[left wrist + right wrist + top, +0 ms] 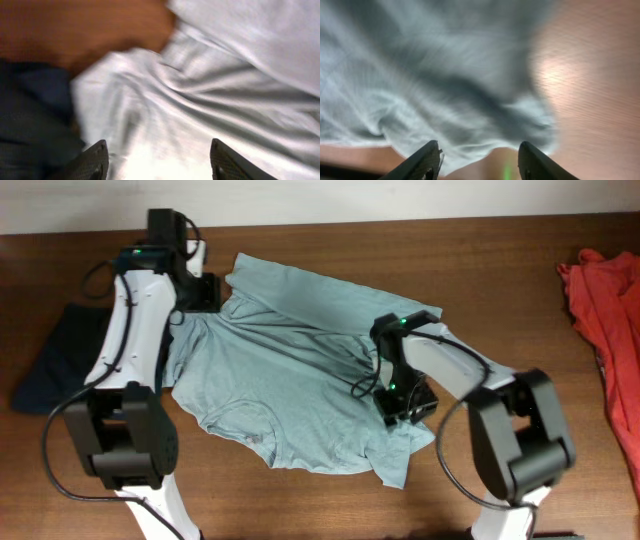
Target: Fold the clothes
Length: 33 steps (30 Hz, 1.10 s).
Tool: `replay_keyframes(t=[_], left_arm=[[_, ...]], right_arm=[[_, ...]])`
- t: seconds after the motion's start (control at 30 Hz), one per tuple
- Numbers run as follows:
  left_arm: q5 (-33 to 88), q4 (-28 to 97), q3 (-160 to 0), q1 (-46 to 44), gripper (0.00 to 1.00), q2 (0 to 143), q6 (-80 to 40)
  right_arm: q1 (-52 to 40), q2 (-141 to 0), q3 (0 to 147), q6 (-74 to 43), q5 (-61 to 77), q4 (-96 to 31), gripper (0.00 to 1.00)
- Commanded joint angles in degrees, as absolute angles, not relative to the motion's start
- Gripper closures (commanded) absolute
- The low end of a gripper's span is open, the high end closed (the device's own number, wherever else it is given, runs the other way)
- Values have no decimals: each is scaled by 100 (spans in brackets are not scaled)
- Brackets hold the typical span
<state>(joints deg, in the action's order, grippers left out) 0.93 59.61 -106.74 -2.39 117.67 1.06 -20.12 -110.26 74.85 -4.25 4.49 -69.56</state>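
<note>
1. Right gripper: nearest the arm bases, over the near right part of the grey-blue T-shirt; in the right wrist view its fingers stand parted with nothing between them; blurred, rumpled cloth lies below and bare wood to one side; holding nothing.

2. Grey-blue T-shirt: one of the clothes, lying in the middle of the brown wooden surface; spread out but heavily wrinkled, with creases running across it; one corner trails toward the near edge just below the right gripper.

3. Left gripper: at the far left edge of the T-shirt, beside a turned-over flap of cloth; in the left wrist view its fingers are set wide apart over pale fabric, clasping nothing.

4. Dark navy garment: on the surface at the left, partly hidden by the left arm; just beside the T-shirt's left edge.

5. Red-orange garment: bunched at the far right, cut off by the frame edge; well apart from the T-shirt.
</note>
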Motion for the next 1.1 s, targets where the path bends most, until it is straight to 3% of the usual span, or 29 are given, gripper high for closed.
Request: replay_keyframes(t=[0.0, 0.07, 0.47, 0.9, 1.07], left_arm=[[755, 6309, -10774, -670, 36, 11730, 283], [821, 6486, -10774, -867, 36, 11730, 307], [1017, 7397, -10265, -2915, 36, 11732, 303], [1035, 7201, -9070, -5186, 36, 11732, 786], [587, 6884, -8674, -5758, 31, 11732, 875]], right_arm=[[-1544, -10272, 7752, -762, -172, -6355, 27], [-1271, -10112, 7813, -760, -56, -5970, 21], [318, -10455, 7817, -1278, 1304, -4641, 20], [620, -10455, 7817, -1299, 1461, -4532, 16], [685, -10455, 7817, -1406, 1514, -4388, 16]])
